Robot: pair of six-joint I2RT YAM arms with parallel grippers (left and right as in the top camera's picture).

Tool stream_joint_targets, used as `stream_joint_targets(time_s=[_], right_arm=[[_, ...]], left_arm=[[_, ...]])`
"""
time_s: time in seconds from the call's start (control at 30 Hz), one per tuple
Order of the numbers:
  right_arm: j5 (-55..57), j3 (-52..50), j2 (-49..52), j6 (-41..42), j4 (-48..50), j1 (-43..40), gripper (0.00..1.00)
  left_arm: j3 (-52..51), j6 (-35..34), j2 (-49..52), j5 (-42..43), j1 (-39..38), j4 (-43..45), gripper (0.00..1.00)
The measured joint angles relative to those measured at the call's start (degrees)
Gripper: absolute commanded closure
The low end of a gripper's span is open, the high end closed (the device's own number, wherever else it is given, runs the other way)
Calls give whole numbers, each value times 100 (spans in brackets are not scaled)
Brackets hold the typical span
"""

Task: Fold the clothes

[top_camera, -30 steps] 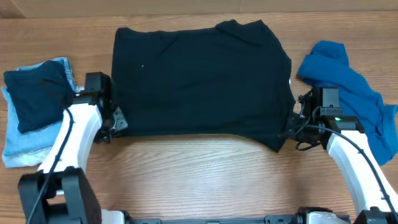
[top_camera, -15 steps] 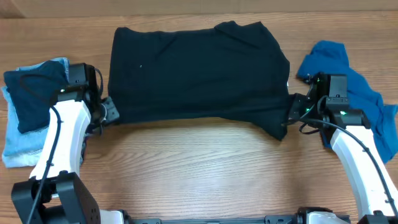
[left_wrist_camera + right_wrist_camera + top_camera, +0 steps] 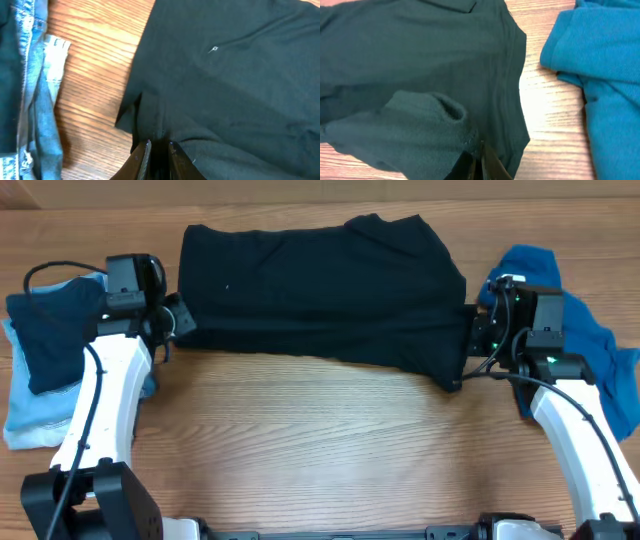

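Observation:
The large black shirt (image 3: 320, 290) lies across the far middle of the table, its near edge lifted and carried back over itself. My left gripper (image 3: 172, 322) is slightly open at the shirt's near left edge; the left wrist view shows the jaws (image 3: 157, 146) at black fabric (image 3: 230, 75). My right gripper (image 3: 472, 340) is shut on the shirt's near right edge; the right wrist view shows the jaws (image 3: 479, 150) pinching black fabric (image 3: 420, 75). A teal-blue garment (image 3: 575, 345) lies crumpled at the far right, and also shows in the right wrist view (image 3: 605, 60).
At the far left lies a stack of light-blue denim jeans (image 3: 30, 415) with a dark navy folded cloth (image 3: 55, 335) on top. The denim also shows in the left wrist view (image 3: 35, 100). Bare wooden table (image 3: 320, 450) lies in front of the shirt.
Both grippers have moved away from the front edge toward the far side, carrying the black shirt's near edge with them. The shirt's visible depth has shrunk.

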Motion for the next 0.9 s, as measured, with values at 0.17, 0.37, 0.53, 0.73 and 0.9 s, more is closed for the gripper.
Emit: stream_joint_targets(time_s=[0.17, 0.37, 0.53, 0.73, 0.9], right_arm=[[26, 15, 946, -227, 402, 0, 96], [24, 17, 1152, -315, 1200, 0, 96], [-22, 17, 1252, -503, 1193, 46, 96], [-24, 20, 1923, -575, 1231, 308, 94], [984, 153, 2094, -173, 953, 337, 74]], left_arm=[[0, 0, 269, -4, -42, 9, 86], [0, 0, 780, -146, -44, 85, 85], [0, 2, 1062, -195, -44, 286, 83], [0, 2, 1086, -256, -44, 304, 82], [0, 122, 1086, -267, -44, 188, 82]])
